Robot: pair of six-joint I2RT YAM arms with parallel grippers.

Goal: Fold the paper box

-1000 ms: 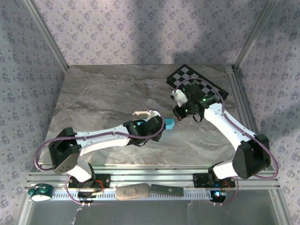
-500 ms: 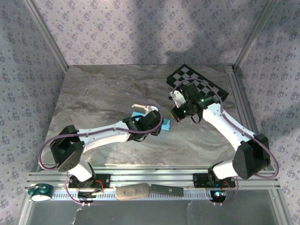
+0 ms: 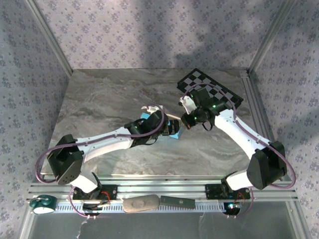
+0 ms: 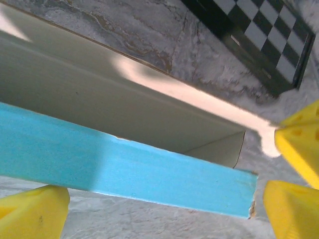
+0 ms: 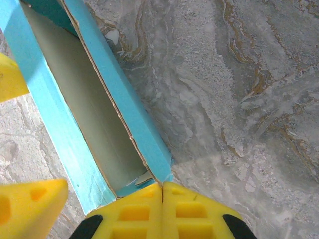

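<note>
On the marbled surface, the left claw is spread wide, and the box, open-topped, is seen between its fingers at mid-surface. The right claw is pressed shut, tips at the box's end corner. A checkerboard is laid far right.

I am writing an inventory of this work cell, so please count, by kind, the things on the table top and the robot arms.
Paper box: 1
Checkerboard: 1
Robot arm: 2 (left arm, right arm)
Total: 4
</note>
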